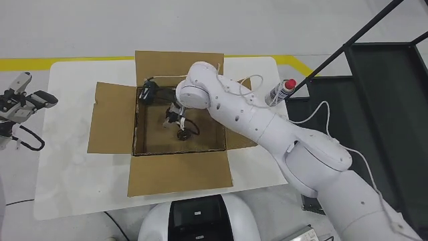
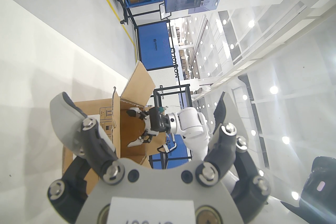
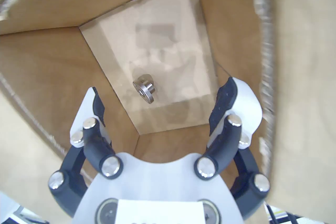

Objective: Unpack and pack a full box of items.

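Right gripper, spread wide and empty, hangs in the box above a metal flange.

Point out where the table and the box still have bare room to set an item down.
Widest free patch: the table strip between the box and the table's left edge. The box floor is bare apart from one metal flange, beneath the open right end effector. Crowded: the right side, where the arm crosses and a red-capped bottle stands.

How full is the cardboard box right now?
Nearly empty: in the right wrist view the box has a bare floor with one small metal part on it.
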Robot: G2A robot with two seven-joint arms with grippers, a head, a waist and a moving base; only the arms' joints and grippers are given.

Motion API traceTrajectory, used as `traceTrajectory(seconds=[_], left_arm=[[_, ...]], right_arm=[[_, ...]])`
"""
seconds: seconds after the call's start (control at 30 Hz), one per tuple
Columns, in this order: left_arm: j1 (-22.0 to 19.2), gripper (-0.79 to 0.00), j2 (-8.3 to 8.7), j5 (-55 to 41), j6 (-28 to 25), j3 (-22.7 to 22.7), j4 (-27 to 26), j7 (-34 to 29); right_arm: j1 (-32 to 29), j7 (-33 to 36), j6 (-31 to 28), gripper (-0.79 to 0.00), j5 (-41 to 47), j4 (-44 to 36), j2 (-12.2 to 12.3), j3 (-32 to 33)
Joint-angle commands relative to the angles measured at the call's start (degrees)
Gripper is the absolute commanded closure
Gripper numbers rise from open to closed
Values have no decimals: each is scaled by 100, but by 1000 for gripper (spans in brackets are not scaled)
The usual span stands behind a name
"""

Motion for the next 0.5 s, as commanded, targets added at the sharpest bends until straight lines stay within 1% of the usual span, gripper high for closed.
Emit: traceTrajectory(seconds=[0.0,0.13,0.23,0.33,0.47], left_arm=[[0,-785,0,0,0,0,0,0],[0,-785,0,0,0,0,0,0],[0,-785,0,0,0,0,0,0],[0,-785,0,0,0,0,0,0],[0,-785,0,0,0,0,0,0]], right_arm=[[-333,130,-92,-785,-51,-856,293,529],[-1467,689,-220,-785,-324,-2730,883,1825],[-2489,907,-336,-785,-471,-3999,1201,2798],[-3390,945,-358,-785,-642,-4895,1407,3605],[-4460,655,-376,-785,-908,-5771,1587,4563]])
